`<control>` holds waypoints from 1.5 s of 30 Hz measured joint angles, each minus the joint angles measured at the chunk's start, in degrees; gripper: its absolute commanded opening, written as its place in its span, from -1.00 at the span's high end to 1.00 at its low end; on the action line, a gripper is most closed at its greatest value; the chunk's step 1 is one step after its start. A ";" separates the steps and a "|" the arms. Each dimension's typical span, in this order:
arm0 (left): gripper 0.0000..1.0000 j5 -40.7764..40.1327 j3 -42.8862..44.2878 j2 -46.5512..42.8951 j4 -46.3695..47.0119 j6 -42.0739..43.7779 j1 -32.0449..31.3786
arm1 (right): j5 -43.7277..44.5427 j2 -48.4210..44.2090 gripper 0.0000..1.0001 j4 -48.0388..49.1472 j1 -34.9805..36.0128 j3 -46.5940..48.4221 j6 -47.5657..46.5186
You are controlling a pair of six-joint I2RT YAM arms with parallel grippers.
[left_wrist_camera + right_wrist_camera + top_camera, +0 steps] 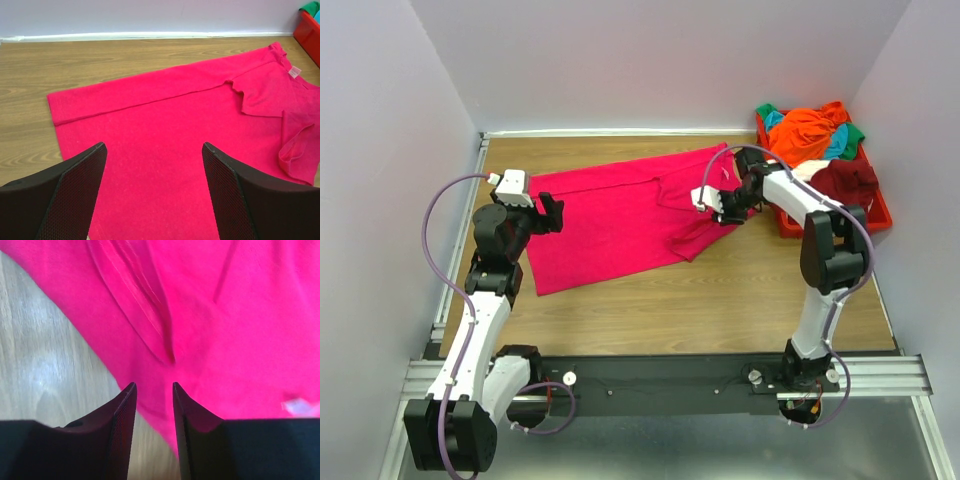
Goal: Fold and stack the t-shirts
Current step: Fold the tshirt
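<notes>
Above magenta t-shirt (610, 225) — right claw (728, 212) low

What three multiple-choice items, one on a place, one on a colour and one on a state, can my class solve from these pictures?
1. Where does the bin stand, seen from above?
A. far right
B. near left
C. centre

2. What colour is the spread shirt?
A. teal
B. orange
C. pink

3. How is the left claw?
A. shut on cloth
B. open
C. out of view

Answers:
1. A: the top view shows it against the right wall, at the far side.
2. C: all three views show pink cloth lying flat.
3. B: the left wrist view shows its fingers wide apart, with the shirt in full sight between them.
</notes>
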 measured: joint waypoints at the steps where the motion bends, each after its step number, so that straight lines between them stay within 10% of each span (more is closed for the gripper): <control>1: -0.69 0.00 0.00 0.00 0.04 0.00 0.00 | -0.26 0.70 0.17 -0.37 0.07 0.35 -0.96; 30: -0.68 0.00 0.00 1.90 0.09 0.09 0.00 | -3.13 7.67 0.02 3.50 0.39 2.89 -6.16; 45: -0.68 0.35 0.00 2.99 0.09 0.13 0.00 | -3.28 7.65 0.73 5.57 1.16 1.36 -6.99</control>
